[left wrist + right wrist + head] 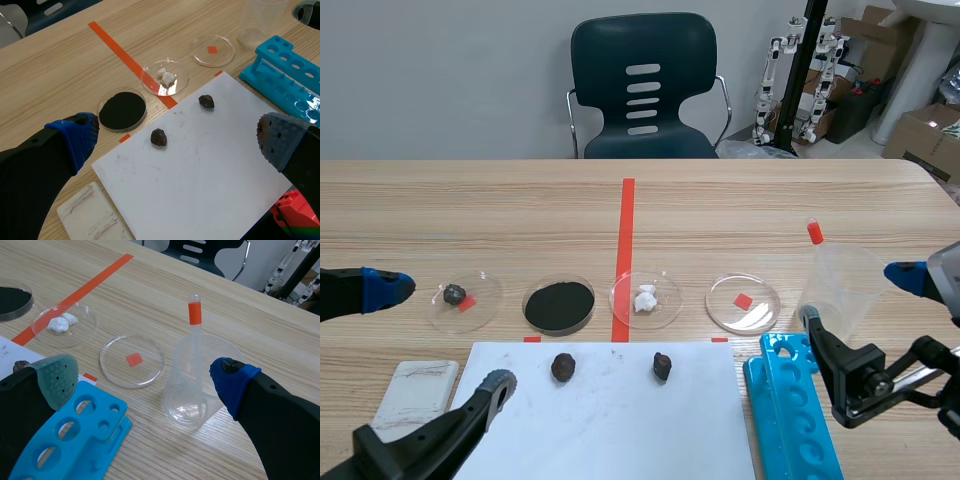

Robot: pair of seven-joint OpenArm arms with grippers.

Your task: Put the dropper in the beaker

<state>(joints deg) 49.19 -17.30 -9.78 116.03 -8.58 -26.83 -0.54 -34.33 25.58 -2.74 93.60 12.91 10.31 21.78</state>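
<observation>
I am looking at the dropper point(194, 332), and it is standing inside the clear beaker point(180, 400), its orange-banded top rising above the rim. The beaker is sitting upright toward the right edge of the worktop point(770, 215), just beside the blue tube rack point(790, 410) that is lying by the near edge. My right tool point(145, 382) is hanging wide open with a finger on either side of the beaker, holding nothing. Its blue pad is sitting right by the beaker's wall, and I cannot tell whether it is touching. My left tool point(175, 145) is also gaping wide and gripping nothing, hovering just left of the white paper sheet point(200, 175) at the near edge, where two dark lumps point(158, 137) are lying apart from each other. Four petri dishes are lining up across the middle of the worktop: one holding a small dark lump point(466, 298), one filled with black powder point(559, 304), one holding white bits point(646, 298), and one resting over a red tape square point(744, 302). A white slab point(415, 395) is lying toward the near left corner
</observation>
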